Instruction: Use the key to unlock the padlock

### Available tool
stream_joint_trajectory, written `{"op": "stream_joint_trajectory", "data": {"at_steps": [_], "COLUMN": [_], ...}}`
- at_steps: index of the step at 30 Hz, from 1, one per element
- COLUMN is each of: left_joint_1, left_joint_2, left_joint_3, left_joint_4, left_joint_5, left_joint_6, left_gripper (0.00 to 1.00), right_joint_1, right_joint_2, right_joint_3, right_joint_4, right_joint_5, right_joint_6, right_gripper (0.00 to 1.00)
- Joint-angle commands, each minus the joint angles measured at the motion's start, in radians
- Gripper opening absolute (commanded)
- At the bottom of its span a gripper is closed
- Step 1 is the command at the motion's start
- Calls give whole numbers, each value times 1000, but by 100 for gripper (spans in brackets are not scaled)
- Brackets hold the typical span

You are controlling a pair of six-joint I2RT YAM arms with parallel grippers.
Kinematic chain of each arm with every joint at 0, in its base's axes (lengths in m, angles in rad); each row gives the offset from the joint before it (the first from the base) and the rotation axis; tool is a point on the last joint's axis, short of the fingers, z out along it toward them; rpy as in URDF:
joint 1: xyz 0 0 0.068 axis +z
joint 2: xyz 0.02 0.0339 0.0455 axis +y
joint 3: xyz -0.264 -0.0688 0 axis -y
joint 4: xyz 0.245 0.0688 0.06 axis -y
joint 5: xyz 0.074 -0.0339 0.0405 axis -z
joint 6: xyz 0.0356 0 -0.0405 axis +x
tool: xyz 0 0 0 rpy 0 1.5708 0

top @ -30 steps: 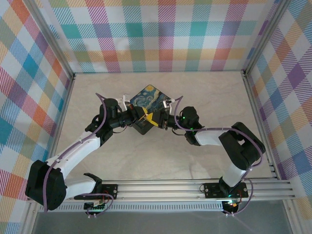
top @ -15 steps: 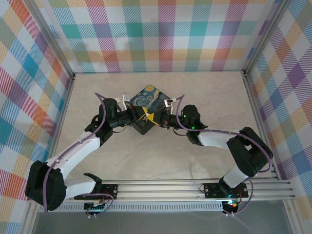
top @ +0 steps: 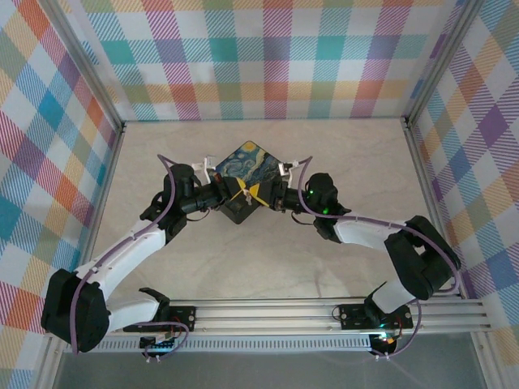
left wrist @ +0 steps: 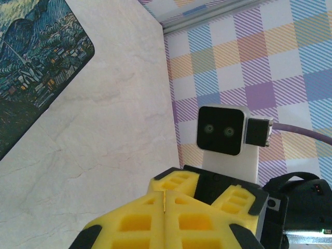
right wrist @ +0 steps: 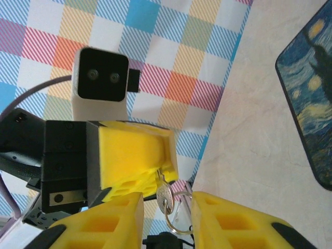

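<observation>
The key [right wrist: 165, 198] hangs just past my right fingers [right wrist: 109, 223], in the gap between them, with its ring [right wrist: 176, 222] dangling alongside. Those fingers stand spread on either side of it. I see neither one pressing it, so the right side grips nothing at present.

The key's blade runs up into the seam of the left fingers [right wrist: 136, 155], which are pressed tight together. In the left wrist view that seam is a closed line with only a thin pale sliver in it. I cannot tell where the padlock sits. It is not in that left pinch, which is shut too tight to hold it.

As I judge it, no turn is being applied while the right fingers are off the key, so the lock is probably not yet open. I will need to close squarely on the key head again before twisting. The risk is nudging the ring and knocking the key crooked.

Beyond the fingers lies the dark night-sky box [top: 246, 160] on the tabletop [top: 243, 267]. Both sets of fingers meet over its middle.

Compared with a second ago, seen from above, the right arm [top: 369, 232] has swung its elbow outward to the right. Its wrist sits a touch farther right, backed slightly off the meeting point. The left arm [top: 134, 239] and the box have not shifted.
</observation>
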Motion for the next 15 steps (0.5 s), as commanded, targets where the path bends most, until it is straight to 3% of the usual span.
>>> {"op": "stream_joint_trajectory", "data": {"at_steps": [1,15], "left_joint_1": [7,8], "left_joint_2": [-20,-19], "left_joint_3": [-12,-2], "left_joint_4": [32,29], "left_joint_5": [21,25], "left_joint_6": [5,8], "left_gripper": [0,0], "right_joint_1": [-4,23], "right_joint_2": [-34,42], "right_joint_3": [3,42], "right_joint_4": [-20,34], "right_joint_5": [-3,-34], "right_joint_6": [-36,4], "right_gripper": [22,25]}}
